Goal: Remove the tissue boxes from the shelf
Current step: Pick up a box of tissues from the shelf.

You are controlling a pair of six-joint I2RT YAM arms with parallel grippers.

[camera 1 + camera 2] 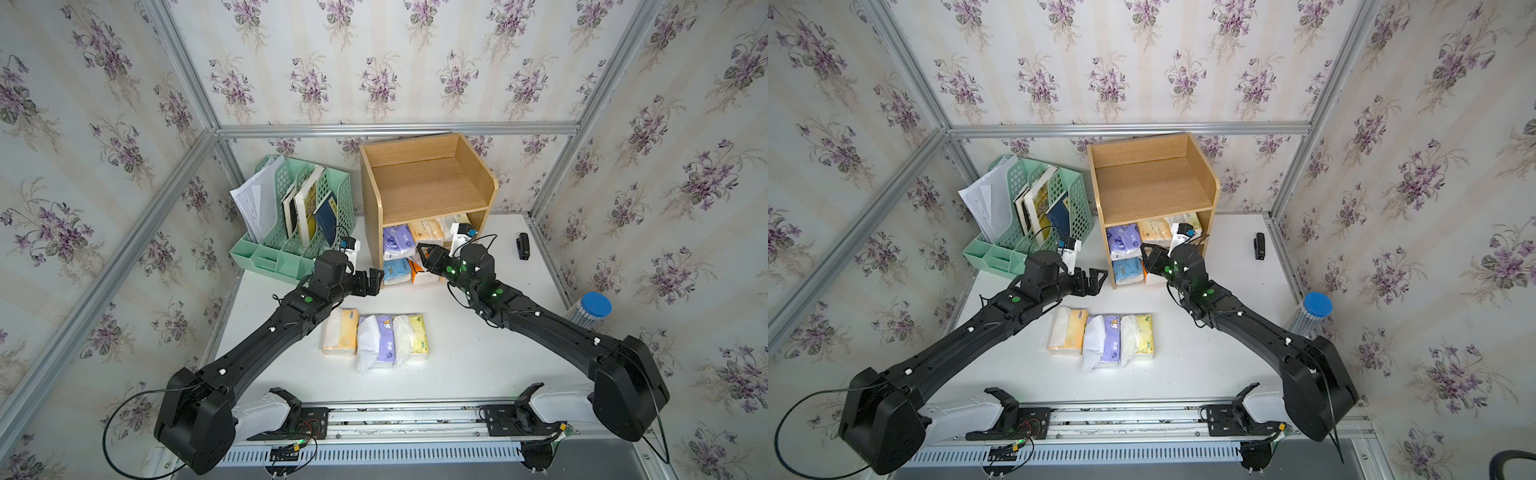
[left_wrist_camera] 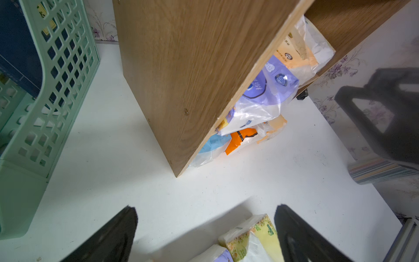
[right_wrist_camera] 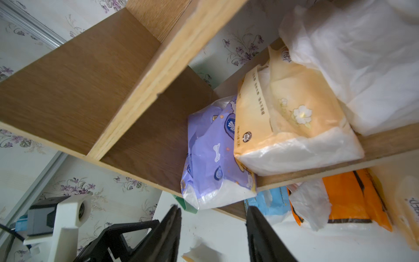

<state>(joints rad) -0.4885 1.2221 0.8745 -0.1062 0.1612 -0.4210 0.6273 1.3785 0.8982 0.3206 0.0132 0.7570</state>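
The wooden shelf (image 1: 428,195) (image 1: 1154,187) stands at the back of the table. Its middle tier holds a purple tissue box (image 1: 397,241) (image 3: 213,158), a yellow-orange one (image 1: 426,230) (image 3: 283,127) and a pale one (image 1: 451,222). Below them lie a light blue box (image 1: 395,270) and an orange box (image 1: 419,272) (image 2: 242,138). Three more boxes, yellow (image 1: 340,330), purple (image 1: 376,340) and pale green-yellow (image 1: 413,338), lie on the table. My right gripper (image 1: 426,253) (image 3: 213,208) is open and empty, just in front of the purple box on the middle tier. By the shelf's left side, my left gripper (image 1: 372,282) (image 2: 206,208) is wide open and empty.
A mint-green file rack (image 1: 291,216) with books and papers stands left of the shelf. A small black object (image 1: 523,246) lies to the shelf's right. A clear cylinder with a blue lid (image 1: 592,309) stands at the table's right edge.
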